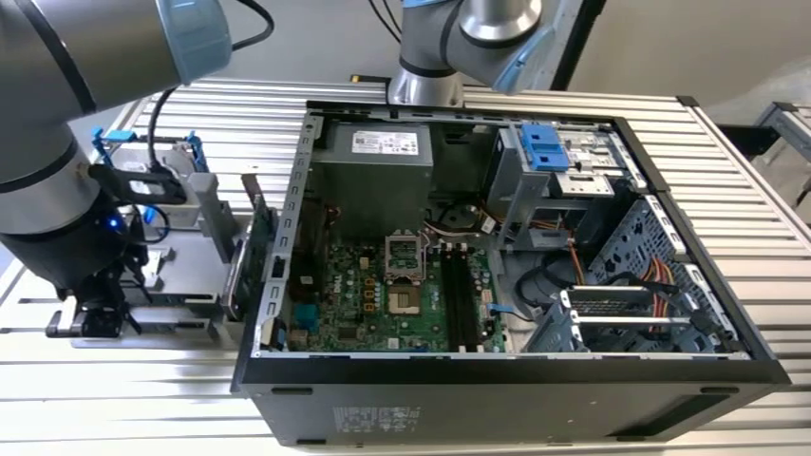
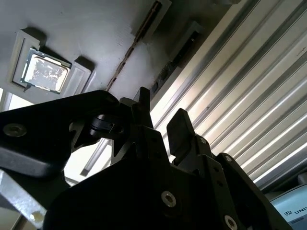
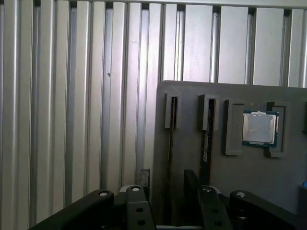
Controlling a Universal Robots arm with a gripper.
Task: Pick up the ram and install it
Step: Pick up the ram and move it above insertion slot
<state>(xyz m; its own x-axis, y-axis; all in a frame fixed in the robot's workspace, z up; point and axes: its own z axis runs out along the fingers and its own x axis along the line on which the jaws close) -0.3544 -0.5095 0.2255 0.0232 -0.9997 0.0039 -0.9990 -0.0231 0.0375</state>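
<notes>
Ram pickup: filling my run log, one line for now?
hand open | astride ram | ram edge-on in grey tray slot | not lifted

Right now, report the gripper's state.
Gripper: open, holding nothing, its fingers lined up with the ram that stands edge-on in the grey holder.
</notes>
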